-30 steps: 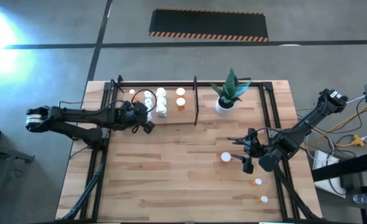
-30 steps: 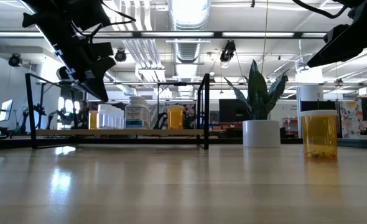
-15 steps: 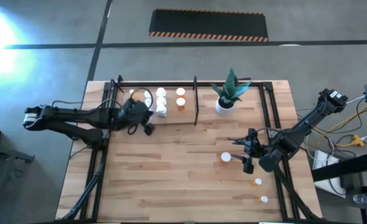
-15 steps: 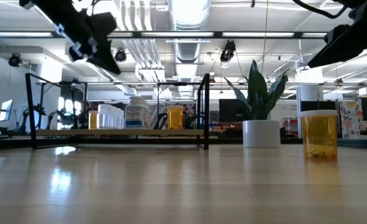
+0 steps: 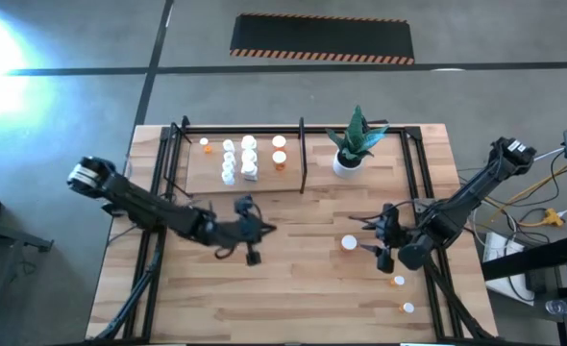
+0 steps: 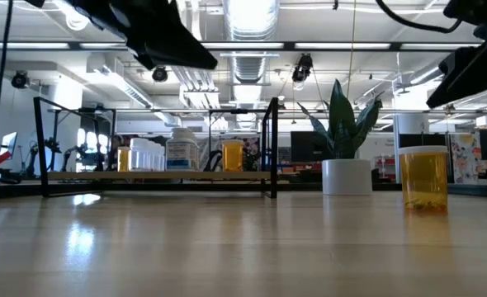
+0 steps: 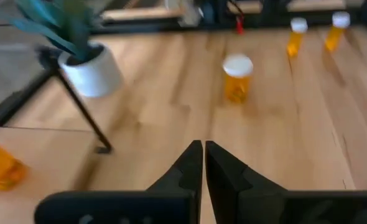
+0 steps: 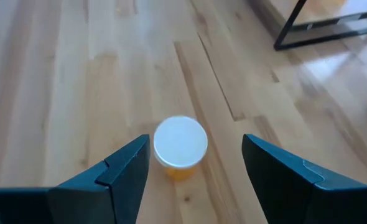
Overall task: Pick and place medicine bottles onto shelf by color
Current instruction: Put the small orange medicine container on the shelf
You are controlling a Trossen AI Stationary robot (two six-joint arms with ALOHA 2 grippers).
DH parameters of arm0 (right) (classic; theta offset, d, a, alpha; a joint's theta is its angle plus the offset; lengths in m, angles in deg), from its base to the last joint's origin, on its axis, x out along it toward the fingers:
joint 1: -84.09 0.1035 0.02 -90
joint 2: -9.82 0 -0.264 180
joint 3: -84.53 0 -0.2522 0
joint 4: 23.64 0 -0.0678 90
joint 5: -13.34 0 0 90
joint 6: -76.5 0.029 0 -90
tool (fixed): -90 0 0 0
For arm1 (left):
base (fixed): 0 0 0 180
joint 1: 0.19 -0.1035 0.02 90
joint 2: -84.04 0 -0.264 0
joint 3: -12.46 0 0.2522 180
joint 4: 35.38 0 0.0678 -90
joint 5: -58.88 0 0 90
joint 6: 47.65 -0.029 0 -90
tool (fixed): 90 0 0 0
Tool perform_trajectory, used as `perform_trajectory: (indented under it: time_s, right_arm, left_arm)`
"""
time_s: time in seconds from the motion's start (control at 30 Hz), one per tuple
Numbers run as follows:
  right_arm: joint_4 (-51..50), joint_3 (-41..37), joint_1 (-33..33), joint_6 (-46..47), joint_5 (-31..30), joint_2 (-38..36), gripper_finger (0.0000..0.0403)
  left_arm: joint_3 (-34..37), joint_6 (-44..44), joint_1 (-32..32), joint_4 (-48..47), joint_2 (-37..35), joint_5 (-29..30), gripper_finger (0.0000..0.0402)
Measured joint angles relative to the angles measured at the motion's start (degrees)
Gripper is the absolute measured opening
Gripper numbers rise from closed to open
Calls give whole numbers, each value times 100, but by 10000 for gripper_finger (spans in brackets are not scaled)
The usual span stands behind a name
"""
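Note:
An orange medicine bottle with a white cap (image 5: 349, 243) stands upright on the tabletop right of the middle. It also shows in the right wrist view (image 8: 180, 147) and the low view (image 6: 423, 176). My right gripper (image 5: 369, 234) is open just right of it. Its fingers stand on either side of the bottle's line in its own wrist view (image 8: 196, 143) and touch nothing. My left gripper (image 5: 267, 229) is shut and empty over the table's middle, pointing right (image 7: 203, 149). The shelf (image 5: 197, 181) at the far left carries several white and orange bottles (image 5: 249, 159).
A white pot with a green plant (image 5: 349, 159) stands at the far side, right of the shelf's upright divider bar (image 5: 302, 154). Two small orange bottles (image 5: 397, 281) (image 5: 408, 308) stand near the table's near right corner. Black frame tubes (image 5: 423, 183) run along the right side.
My left gripper has left the shelf, risen, and swung toward the table's near and right side, ending over the table's middle. The bottles on the shelf stand where they were. The orange bottle by my right gripper has not moved.

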Motion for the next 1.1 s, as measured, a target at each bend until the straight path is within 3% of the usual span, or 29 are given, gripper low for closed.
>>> perform_trajectory:
  time_s: [0.3,0.57,0.83,1.1]
  right_arm:
    - [89,-45,-52,160,191,925,266]
    - [547,-45,-136,291,400,1858,309]
    - [2356,84,-470,-945,393,2737,289]
    - [3455,482,-929,-2048,566,3484,249]
  left_arm:
    - [-405,603,505,0,1414,7,1]
    - [-528,766,653,30,1728,7,1]
    - [-513,745,644,392,1680,18,1]
    - [-506,577,642,697,1677,21,1]
